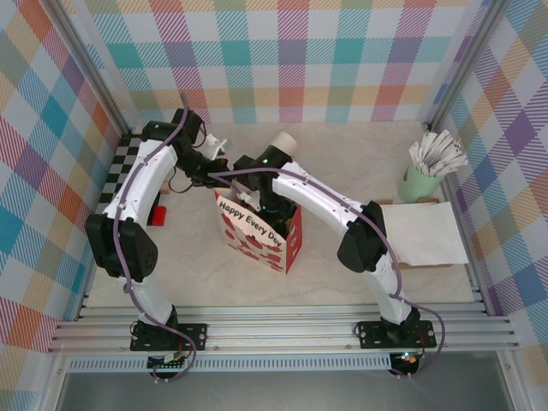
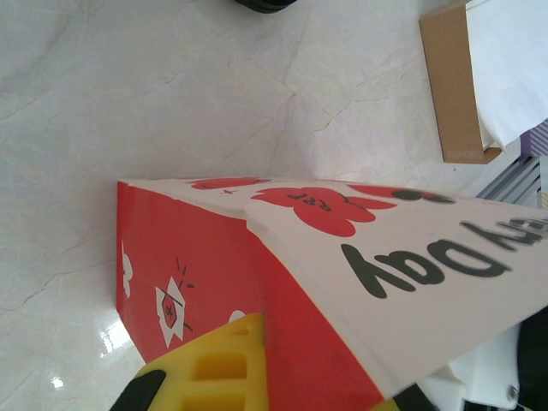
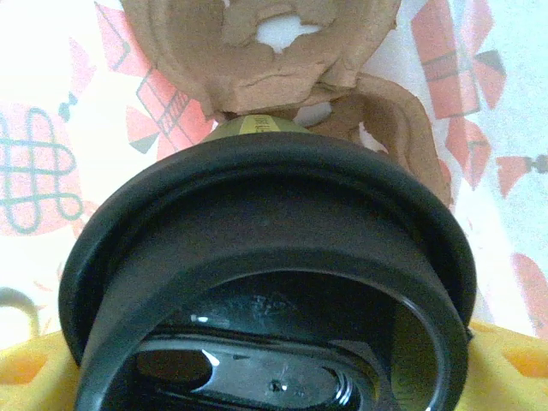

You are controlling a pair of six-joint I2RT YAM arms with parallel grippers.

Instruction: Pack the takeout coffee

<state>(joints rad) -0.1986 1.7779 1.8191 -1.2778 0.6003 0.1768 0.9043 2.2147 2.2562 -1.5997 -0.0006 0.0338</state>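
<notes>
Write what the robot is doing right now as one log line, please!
left gripper: shut on gift bag rim | right gripper: shut on takeout coffee, inside bag | beyond cup: cardboard cup carrier

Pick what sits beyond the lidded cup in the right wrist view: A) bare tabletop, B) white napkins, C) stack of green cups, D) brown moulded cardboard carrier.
D: a brown cardboard carrier lies just past the takeout coffee, inside the red-patterned gift bag.
</notes>
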